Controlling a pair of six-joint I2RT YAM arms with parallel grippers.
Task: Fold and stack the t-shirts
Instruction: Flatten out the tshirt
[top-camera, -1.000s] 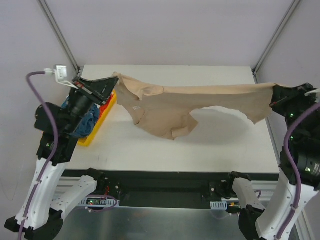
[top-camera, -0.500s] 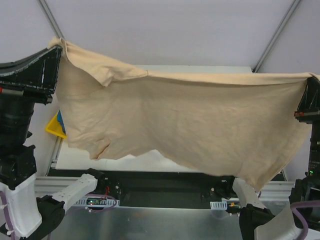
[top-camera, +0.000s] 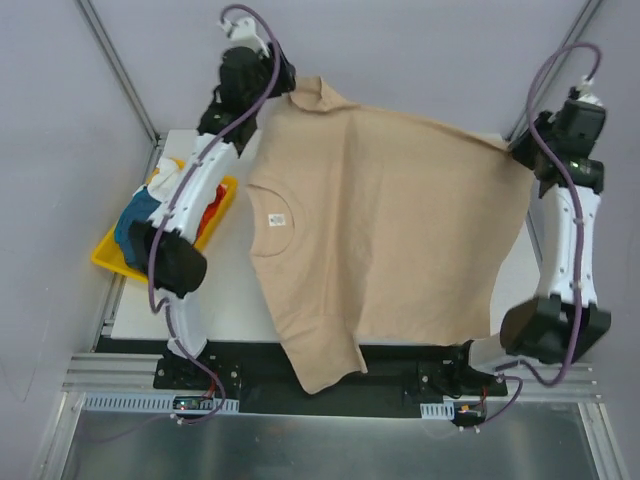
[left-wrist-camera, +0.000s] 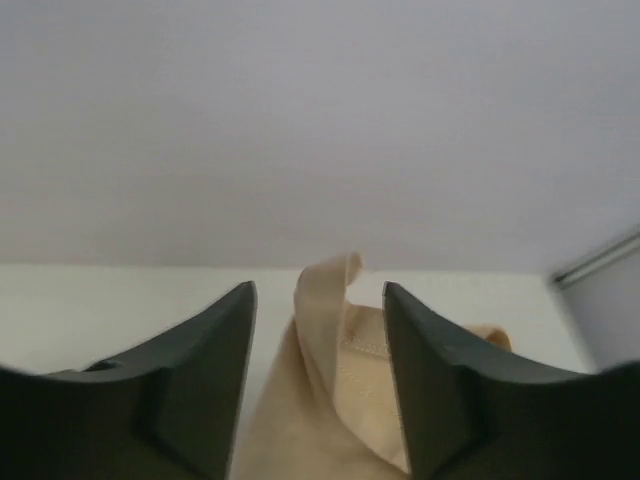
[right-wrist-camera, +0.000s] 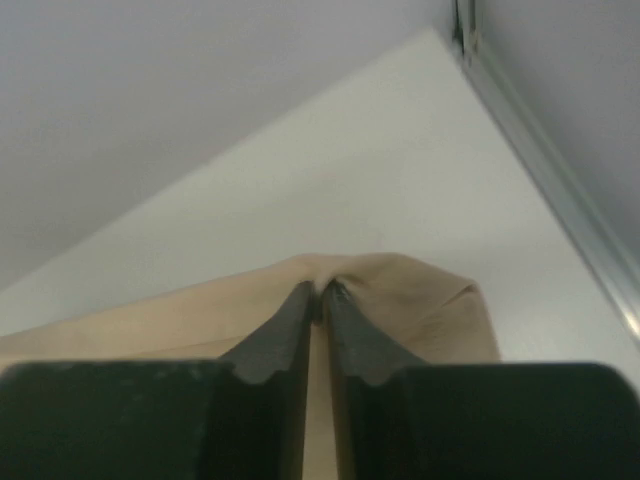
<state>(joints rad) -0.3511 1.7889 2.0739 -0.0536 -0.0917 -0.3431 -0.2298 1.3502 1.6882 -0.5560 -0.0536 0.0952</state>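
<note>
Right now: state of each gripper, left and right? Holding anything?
Left gripper: open, with a fold of the tan t-shirt between its fingers, not pinched.
Right gripper: shut on the tan t-shirt's edge.

Table (top-camera: 225, 290) mostly hidden under tan t-shirt (top-camera: 390, 230); yellow tray (top-camera: 110, 262) partly behind left arm (top-camera: 190, 190).

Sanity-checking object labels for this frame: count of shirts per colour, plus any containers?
tan t-shirt: 1
teal-blue shirt: 1
white shirt: 1
red-orange shirt: 1
yellow tray: 1
Total: 5. The three non-tan shirts are bundled in the tray, partly behind the left arm, so anything hidden under them can't be ruled out.
</note>
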